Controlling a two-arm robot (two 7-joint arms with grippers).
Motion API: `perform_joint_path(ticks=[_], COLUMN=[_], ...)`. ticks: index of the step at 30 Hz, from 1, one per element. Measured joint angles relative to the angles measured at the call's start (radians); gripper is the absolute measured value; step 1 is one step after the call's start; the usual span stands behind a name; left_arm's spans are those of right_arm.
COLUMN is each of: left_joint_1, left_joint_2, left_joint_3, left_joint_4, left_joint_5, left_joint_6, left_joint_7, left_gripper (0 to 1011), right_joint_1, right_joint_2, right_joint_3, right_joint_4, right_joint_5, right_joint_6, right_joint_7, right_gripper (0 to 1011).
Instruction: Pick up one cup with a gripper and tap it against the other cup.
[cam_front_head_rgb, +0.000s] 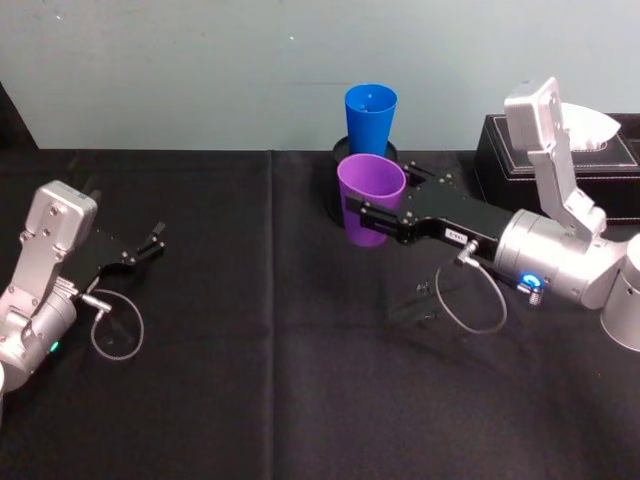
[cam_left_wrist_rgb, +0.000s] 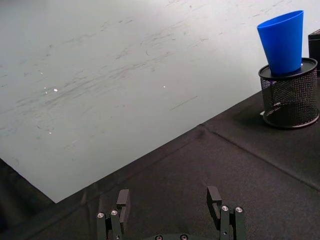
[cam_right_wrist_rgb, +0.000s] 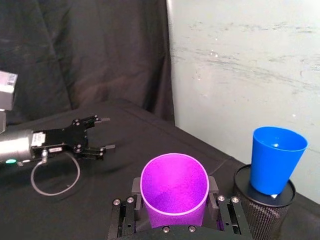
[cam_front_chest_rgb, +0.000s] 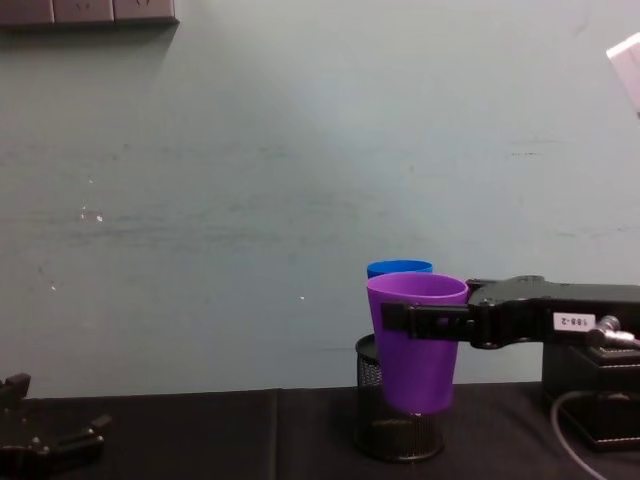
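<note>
My right gripper (cam_front_head_rgb: 372, 212) is shut on the purple cup (cam_front_head_rgb: 369, 198), holding it upright above the black cloth. The same cup (cam_front_chest_rgb: 416, 340) hangs just in front of the blue cup (cam_front_chest_rgb: 399, 268), which stands on an upturned black mesh pen holder (cam_front_chest_rgb: 398, 440). In the right wrist view the purple cup (cam_right_wrist_rgb: 174, 189) sits between my fingers, with the blue cup (cam_right_wrist_rgb: 276, 157) a short way off, apart from it. The blue cup (cam_front_head_rgb: 370, 117) is at the table's far edge. My left gripper (cam_front_head_rgb: 148, 246) rests open on the left, its fingers (cam_left_wrist_rgb: 122, 199) empty.
A black box (cam_front_head_rgb: 560, 165) with a white object on top stands at the back right behind my right arm. A pale wall (cam_front_chest_rgb: 300, 180) closes the table's far side. Black cloth (cam_front_head_rgb: 250, 380) covers the table in front.
</note>
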Motion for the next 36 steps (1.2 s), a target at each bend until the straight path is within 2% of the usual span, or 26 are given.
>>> perform_joint_path(ticks=[6,15,19,36], left_joint_1=[0.000,0.000,0.000,0.000], left_joint_2=[0.000,0.000,0.000,0.000], left_joint_3=[0.000,0.000,0.000,0.000], left_joint_4=[0.000,0.000,0.000,0.000], left_joint_5=[0.000,0.000,0.000,0.000], left_joint_6=[0.000,0.000,0.000,0.000], left_joint_7=[0.000,0.000,0.000,0.000], left_gripper=[1005,1005,1005,1005], right_joint_1=[0.039,0.119,0.141,0.190], right_joint_2=[-0.029,-0.101,-0.122,-0.185], right_joint_3=[-0.008,-0.034,-0.036,-0.003], right_joint_4=[0.053,0.196,0.239,0.340], right_joint_5=[-0.002,-0.035,-0.049,-0.081], right_joint_6=[-0.001,-0.019,-0.030,-0.055], right_joint_7=[-0.005,-0.016,-0.022,-0.048], right_gripper=[741,741,741,741])
